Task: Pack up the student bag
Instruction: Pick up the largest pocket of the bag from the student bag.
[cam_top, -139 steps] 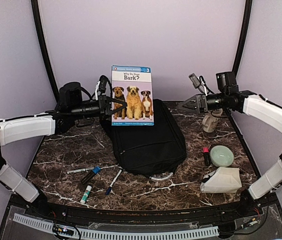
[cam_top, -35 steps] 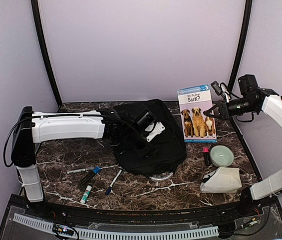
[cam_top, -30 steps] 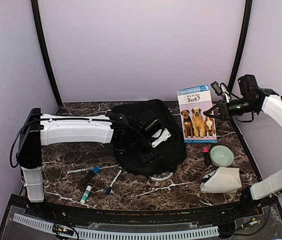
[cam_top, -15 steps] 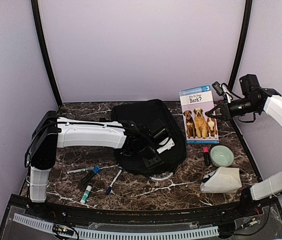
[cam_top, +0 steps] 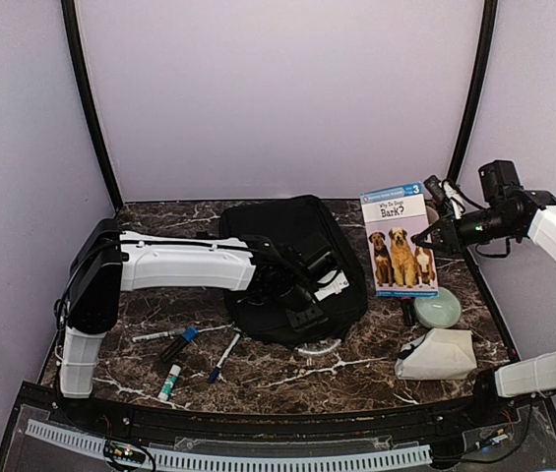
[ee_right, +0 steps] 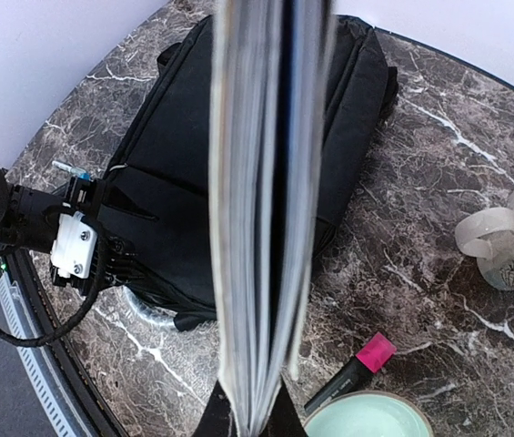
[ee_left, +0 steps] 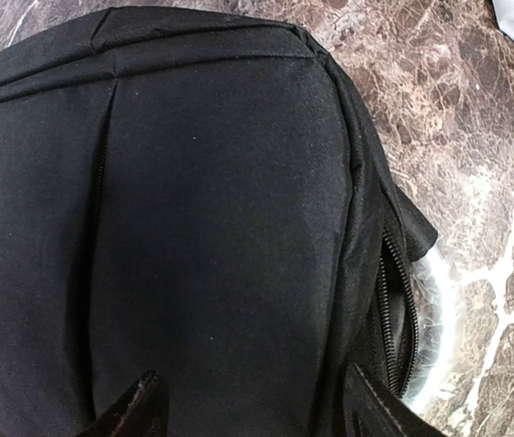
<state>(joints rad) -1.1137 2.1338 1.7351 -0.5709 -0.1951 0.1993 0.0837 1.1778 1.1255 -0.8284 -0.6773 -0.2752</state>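
On the left of the counter (cam_top: 120, 295), near its front edge, lie a few pens and markers (cam_top: 177, 346), well apart from the rest. To their right the left tool (cam_top: 315, 300) hangs low over the near end of the student bag (cam_top: 287, 246). Its fingers are spread with nothing between them, and its wrist view shows mostly black fabric beneath. The student bag lies flat in the middle of the counter and looks open at the near edge. A clear round thing (ee_left: 434, 319) sticks out from under the near end, beside a zip seam (ee_left: 391, 287) that runs along the edge. The bag looks soft and limp and probably light, so a pinch on the broad panel would likely only bunch the cloth. A zip pull seems the better place to take hold, though I cannot make out a pull from here. The fabric would need holding down while the zip is drawn. Further right, the book (cam_top: 401, 241) with dogs on its cover hangs upright in the air, pinched at its edge by the right tool (cam_top: 435, 232), whose fingers are pressed together on the pages. Below it sit a pale green bowl (cam_top: 440, 307), a pink-capped marker (ee_right: 352, 373) and a mug (ee_right: 511, 241).
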